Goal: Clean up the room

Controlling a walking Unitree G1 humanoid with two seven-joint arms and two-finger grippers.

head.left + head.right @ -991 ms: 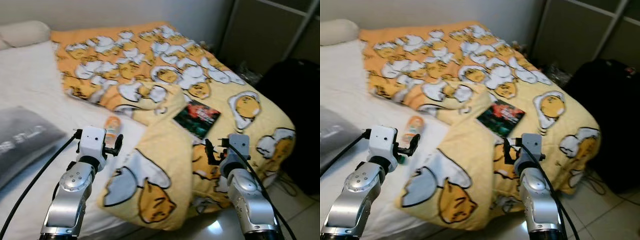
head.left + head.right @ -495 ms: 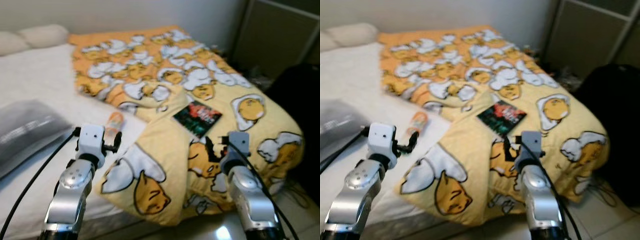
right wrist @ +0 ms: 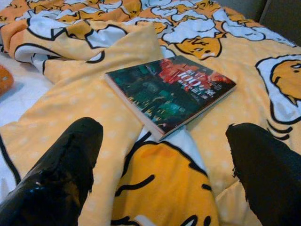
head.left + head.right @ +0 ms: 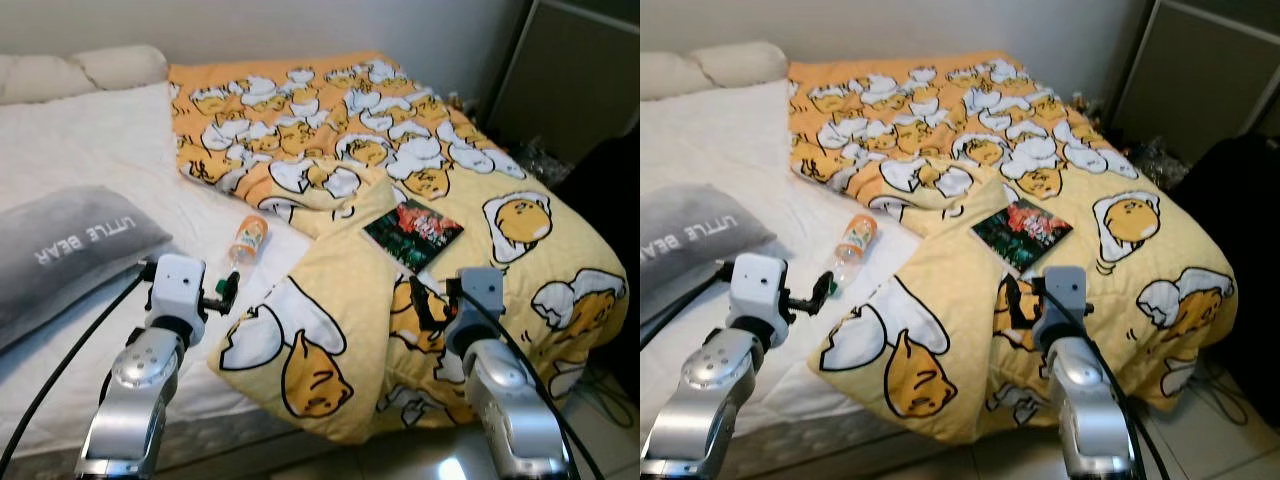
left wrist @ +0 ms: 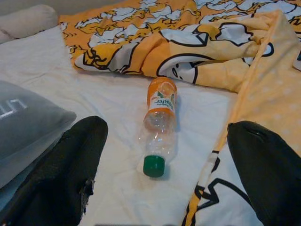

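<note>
A clear plastic bottle (image 4: 245,238) with an orange label and green cap lies on its side on the white sheet, beside the folded edge of the yellow egg-print blanket (image 4: 400,150). A dark paperback book (image 4: 413,223) lies flat on that blanket. My left gripper (image 4: 225,290) is open and hovers short of the bottle (image 5: 159,127), with its cap end nearest. My right gripper (image 4: 420,300) is open above the blanket, short of the book (image 3: 169,92). Neither holds anything.
A grey "LITTLE BEAR" pillow (image 4: 70,250) lies at the left of the bed, and white pillows (image 4: 80,70) are at the head. A dark wardrobe (image 4: 570,80) and a black bag (image 4: 615,190) stand to the right. The blanket hangs over the bed's foot to the tiled floor (image 4: 420,465).
The whole picture has shifted to the right and sharpened, so the camera has moved. Both arms have moved and turned a little, but bottle and book lie where they were.
</note>
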